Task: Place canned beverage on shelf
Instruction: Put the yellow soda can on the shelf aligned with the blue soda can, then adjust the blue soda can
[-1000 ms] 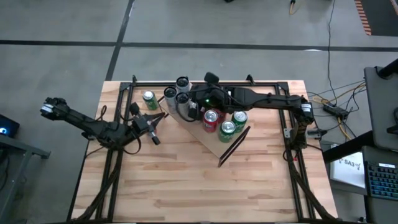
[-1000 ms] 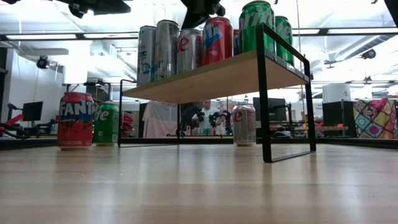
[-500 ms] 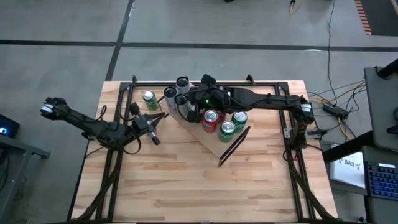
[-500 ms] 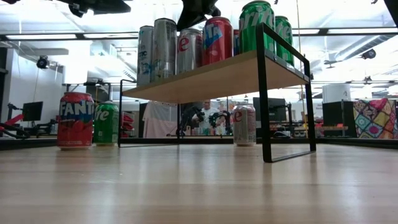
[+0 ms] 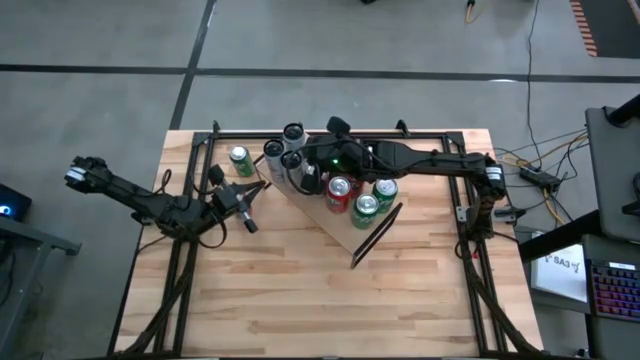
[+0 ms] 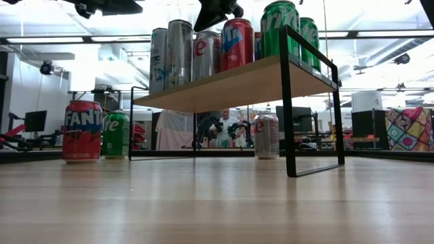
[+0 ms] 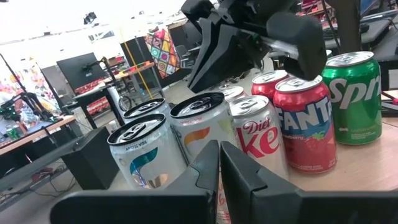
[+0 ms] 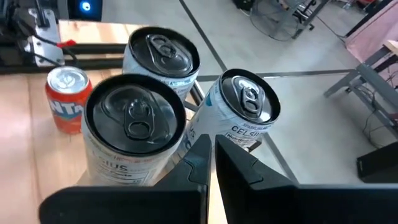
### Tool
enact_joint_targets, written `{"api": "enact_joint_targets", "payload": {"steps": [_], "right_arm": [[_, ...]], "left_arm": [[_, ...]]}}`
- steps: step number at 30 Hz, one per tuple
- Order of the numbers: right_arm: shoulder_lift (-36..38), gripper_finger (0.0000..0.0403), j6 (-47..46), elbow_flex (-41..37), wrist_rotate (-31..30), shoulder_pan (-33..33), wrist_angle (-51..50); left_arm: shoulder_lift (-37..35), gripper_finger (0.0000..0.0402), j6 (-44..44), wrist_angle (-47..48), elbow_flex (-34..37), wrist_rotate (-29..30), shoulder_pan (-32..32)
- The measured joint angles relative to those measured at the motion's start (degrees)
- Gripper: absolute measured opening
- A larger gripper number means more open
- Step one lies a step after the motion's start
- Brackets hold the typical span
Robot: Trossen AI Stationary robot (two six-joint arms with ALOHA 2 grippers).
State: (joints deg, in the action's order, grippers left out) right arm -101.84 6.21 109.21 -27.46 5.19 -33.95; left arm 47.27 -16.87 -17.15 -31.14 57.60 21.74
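Note:
The shelf (image 5: 343, 230), a light-wood board on black end frames, stands at the far middle of the table. Several cans stand on it: tall silver ones (image 8: 134, 134), a Diet Coke (image 7: 261, 134), a red Fanta (image 7: 306, 121) and green Sprite cans (image 7: 354, 93). My right gripper (image 6: 215, 12) is shut and hovers just above the silver cans and the Diet Coke, clear of them as far as I can see. Left of the shelf, my left gripper (image 5: 247, 207) is shut and held level, pointing at the cans and holding nothing.
A red Fanta can (image 6: 83, 130) and a green can (image 6: 115, 134) stand on the tabletop left of the shelf. Another Diet Coke can (image 6: 266, 135) stands behind the space under the board. The near half of the table (image 5: 320, 300) holds nothing.

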Motion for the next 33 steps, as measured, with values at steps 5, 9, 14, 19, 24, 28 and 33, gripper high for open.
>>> {"api": "enact_joint_targets", "payload": {"steps": [5, 9, 14, 19, 24, 28, 33], "right_arm": [[0.05, 0.0013, -0.72, 0.0, 0.32, -0.13, -0.01], [-0.08, 0.0013, -1.06, 0.0, 0.3, -0.32, -0.07], [1.22, 0.0013, -2.31, 0.0, 0.25, -0.66, -0.35], [3.27, 0.0013, -3.77, 0.02, -2.23, -2.13, -1.96], [4.23, 0.0013, -8.89, 0.11, -2.55, -4.24, -6.64], [3.9, 0.0013, -11.35, 0.11, -2.58, -5.79, -8.59], [3.77, 0.0013, -12.92, -0.22, -2.58, -6.75, -9.42]], "left_arm": [[0.0, 0.0, -0.13, 0.01, 0.0, 0.0, 0.0], [0.0, 0.0, -0.14, 0.02, 0.0, 0.0, 0.02], [0.0, 0.0, -0.16, 0.04, 0.0, -0.02, 0.02], [0.0, 0.0, -0.16, 0.04, 0.0, -0.02, 0.02], [0.0, 0.0, -0.16, 0.05, 0.0, -0.04, 0.02], [0.0, 0.0, -0.17, 0.05, 0.0, -0.07, 0.02], [0.0, 0.0, -0.16, 0.04, 0.0, -0.09, 0.02]]}}
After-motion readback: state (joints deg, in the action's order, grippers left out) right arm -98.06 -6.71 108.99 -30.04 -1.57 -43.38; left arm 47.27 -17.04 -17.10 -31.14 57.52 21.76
